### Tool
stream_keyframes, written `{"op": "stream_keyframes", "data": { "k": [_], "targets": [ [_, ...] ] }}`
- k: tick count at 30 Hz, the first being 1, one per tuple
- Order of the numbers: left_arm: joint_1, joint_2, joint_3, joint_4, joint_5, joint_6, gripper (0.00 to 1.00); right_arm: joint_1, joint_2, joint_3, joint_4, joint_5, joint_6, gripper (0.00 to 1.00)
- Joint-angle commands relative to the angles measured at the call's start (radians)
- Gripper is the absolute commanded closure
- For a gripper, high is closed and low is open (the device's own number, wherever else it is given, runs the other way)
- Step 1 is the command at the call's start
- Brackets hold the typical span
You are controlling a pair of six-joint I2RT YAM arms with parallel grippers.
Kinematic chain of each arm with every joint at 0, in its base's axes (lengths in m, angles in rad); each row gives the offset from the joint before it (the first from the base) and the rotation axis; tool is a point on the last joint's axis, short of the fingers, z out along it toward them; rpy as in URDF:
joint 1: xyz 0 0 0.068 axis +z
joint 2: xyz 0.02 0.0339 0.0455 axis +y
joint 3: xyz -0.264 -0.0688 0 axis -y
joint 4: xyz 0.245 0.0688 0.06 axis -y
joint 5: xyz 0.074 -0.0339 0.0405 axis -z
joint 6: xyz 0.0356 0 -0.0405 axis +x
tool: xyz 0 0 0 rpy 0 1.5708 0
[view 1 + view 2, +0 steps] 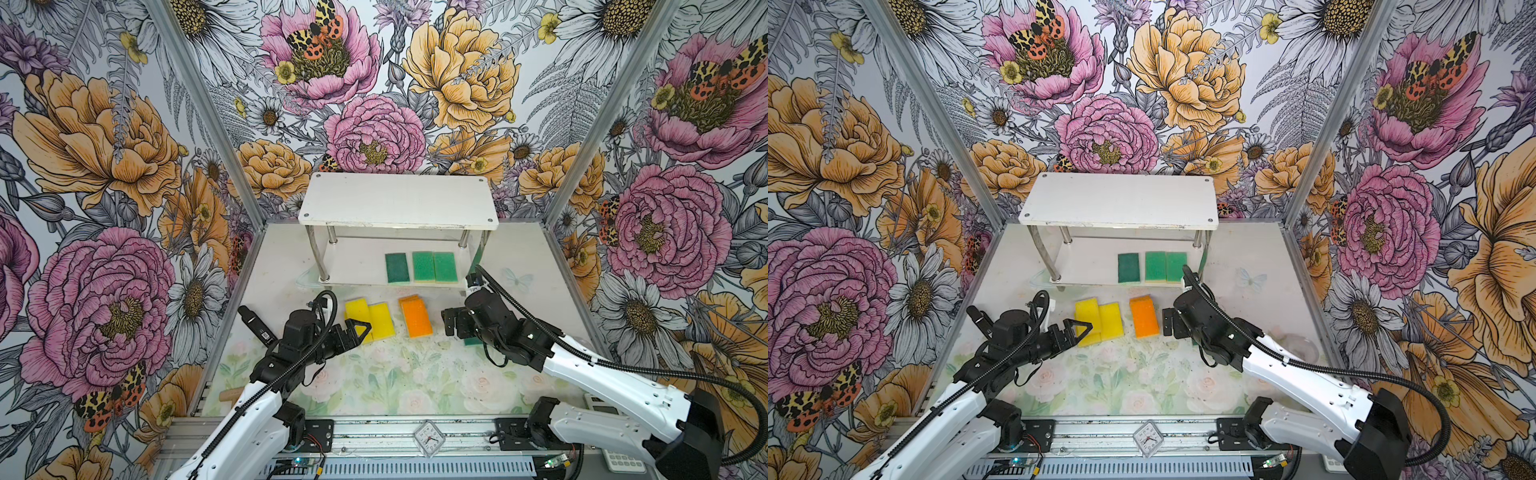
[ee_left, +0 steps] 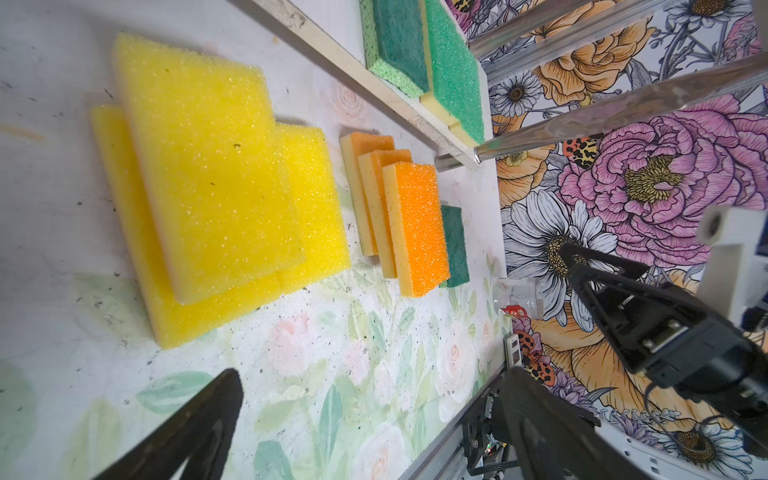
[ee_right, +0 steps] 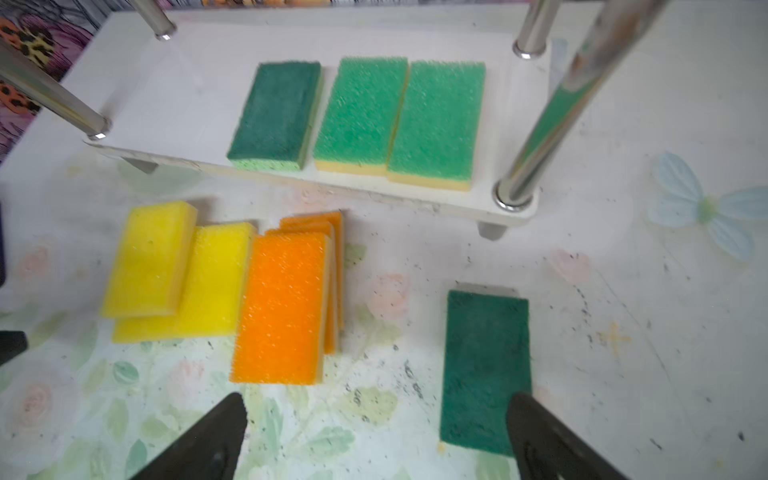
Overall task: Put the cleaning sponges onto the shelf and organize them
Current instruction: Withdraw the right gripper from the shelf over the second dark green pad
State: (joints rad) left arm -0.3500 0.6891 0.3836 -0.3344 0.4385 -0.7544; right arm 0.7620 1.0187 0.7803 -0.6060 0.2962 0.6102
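Note:
The shelf [image 1: 399, 199] stands at the back; its lower board [image 3: 174, 108] carries one dark green sponge [image 3: 276, 116] and two lighter green sponges [image 3: 359, 114] [image 3: 436, 122] side by side. In front of it on the table lie overlapping yellow sponges [image 1: 358, 309] [image 2: 208, 166], a fanned stack of orange sponges [image 1: 416, 319] [image 3: 282, 307] and a lone dark green sponge [image 3: 486, 370]. My left gripper [image 1: 358, 330] [image 2: 370, 382] is open beside the yellow ones. Open as well, my right gripper [image 1: 453, 326] [image 3: 376, 407] is moving high above the table between the orange stack and the lone dark green sponge, holding nothing.
Chrome legs [image 3: 552, 112] rise at the shelf's corners near the right arm. Flowered walls close in the back and both sides. A small clock [image 1: 429, 438] sits on the front rail. The shelf's top board [image 1: 1121, 199] bears nothing.

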Motion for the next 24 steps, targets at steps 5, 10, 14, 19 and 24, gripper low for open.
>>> {"op": "stream_keyframes", "data": {
  "k": [5,10,14,19,24],
  "targets": [
    [0.006,0.012,0.032,0.012,-0.013,-0.024,0.01,-0.149,0.015,-0.118,-0.072,-0.140,0.099,0.00],
    [0.003,0.005,0.025,0.014,-0.013,-0.035,0.01,-0.196,0.097,-0.119,-0.069,-0.160,0.090,0.00],
    [0.006,0.002,0.025,0.013,-0.015,-0.039,0.01,-0.203,0.141,-0.115,-0.064,-0.134,0.079,0.00],
    [0.006,0.003,0.023,0.015,-0.018,-0.039,0.01,-0.214,0.182,-0.114,-0.036,-0.136,0.059,0.00],
    [0.005,0.007,0.020,0.015,-0.017,-0.040,0.01,-0.220,0.253,-0.094,-0.010,-0.150,0.035,0.00]
  ]
}}
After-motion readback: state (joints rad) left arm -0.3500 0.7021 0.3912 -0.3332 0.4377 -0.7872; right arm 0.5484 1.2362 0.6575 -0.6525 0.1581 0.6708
